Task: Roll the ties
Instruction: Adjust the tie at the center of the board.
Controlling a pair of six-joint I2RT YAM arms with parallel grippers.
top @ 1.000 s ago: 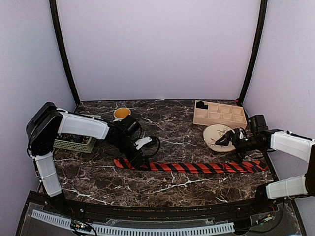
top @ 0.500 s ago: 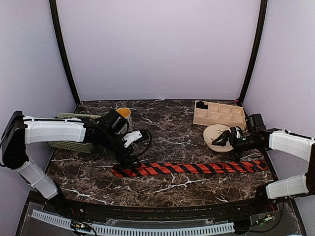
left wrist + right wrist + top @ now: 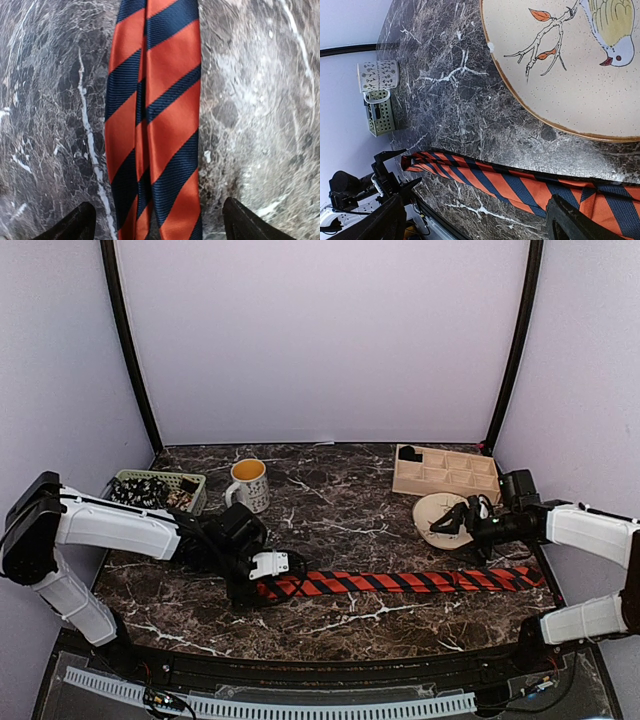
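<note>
1. Left gripper (image 3: 272,578): jaws spread wide, clamping nothing, straddling the left end of the striped tie (image 3: 400,581), stretched toward 3 o'clock on the marble table (image 3: 340,510).
2. Mug (image 3: 248,484) at 12 o'clock: print too small to read.
3. Right gripper (image 3: 462,520): jaws apart, empty, over the plate (image 3: 428,512); tie's other end at 6 o'clock.

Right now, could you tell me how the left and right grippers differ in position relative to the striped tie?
The left gripper sits low over the left end of the striped tie, fingers straddling the fabric. The right gripper hangs near the other end, over the plate rather than the fabric. The left gripper points down at the table; the right gripper seems angled across it. Both are open, and neither holds the tie.
</note>
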